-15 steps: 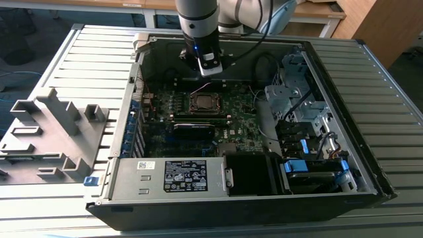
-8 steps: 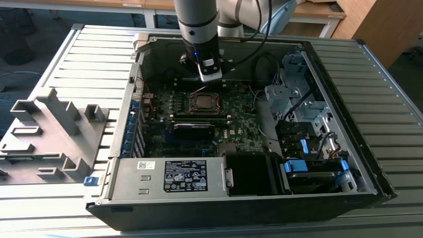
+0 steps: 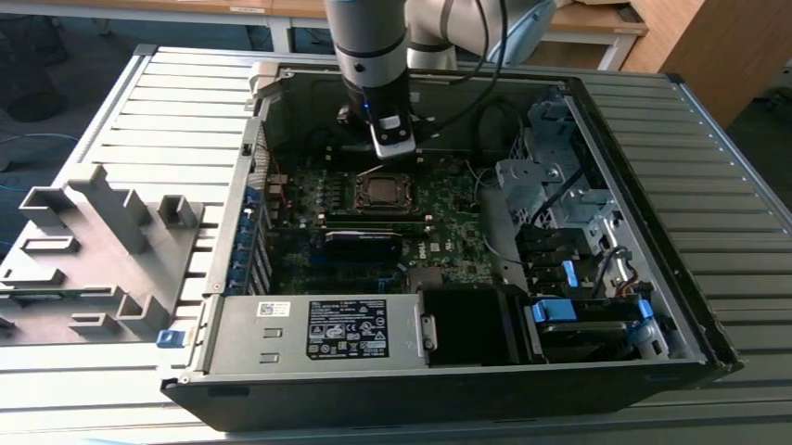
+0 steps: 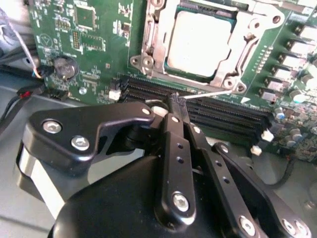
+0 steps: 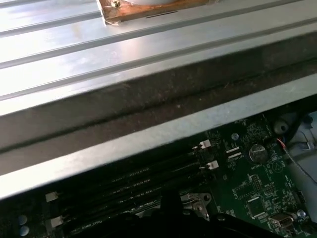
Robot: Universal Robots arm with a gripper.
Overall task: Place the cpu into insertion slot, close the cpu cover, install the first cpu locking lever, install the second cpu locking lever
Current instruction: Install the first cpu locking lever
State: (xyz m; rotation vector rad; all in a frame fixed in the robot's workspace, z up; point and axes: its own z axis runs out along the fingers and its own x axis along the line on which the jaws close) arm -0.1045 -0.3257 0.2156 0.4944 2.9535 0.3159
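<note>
Gripper: we see the gripper (image 4: 177,99) with fingers pressed together, pinching a thin wire locking lever (image 4: 210,93) beside the socket.
Cpu: the cpu (image 4: 200,43) sits in the insertion slot (image 3: 381,193).
Cover: the cpu cover (image 4: 153,42) lies closed around it.
</note>
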